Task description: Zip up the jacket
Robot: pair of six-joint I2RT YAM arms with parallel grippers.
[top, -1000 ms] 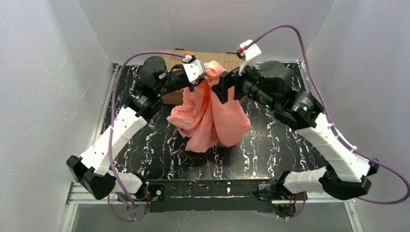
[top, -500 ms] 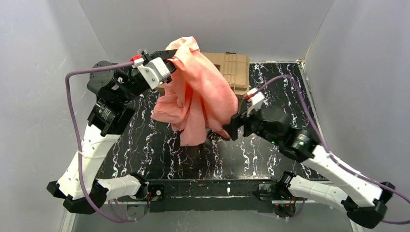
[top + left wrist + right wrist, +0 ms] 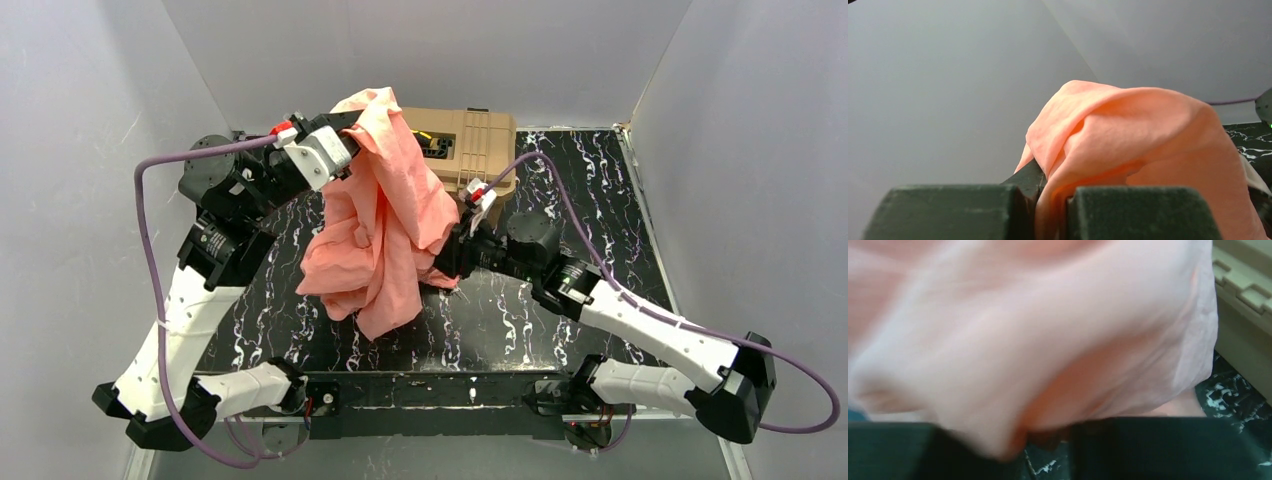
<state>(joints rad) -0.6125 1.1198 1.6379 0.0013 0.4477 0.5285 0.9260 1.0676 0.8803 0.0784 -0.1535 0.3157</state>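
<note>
The tan toolbox [image 3: 470, 135] is sitting shut. My left gripper [image 3: 1050, 202] is clamping the jacket [image 3: 385, 230] high; my right gripper [image 3: 446, 264] is reaching low against it, whether gripping I cannot tell.

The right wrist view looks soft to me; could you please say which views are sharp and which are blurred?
Right wrist: the jacket fills the frame, smeared and out of focus, while the toolbox at the right edge is clearer. Left wrist: the jacket's fold is fairly sharp, the left claw close and soft. Top external: crisp, evenly lit.
</note>
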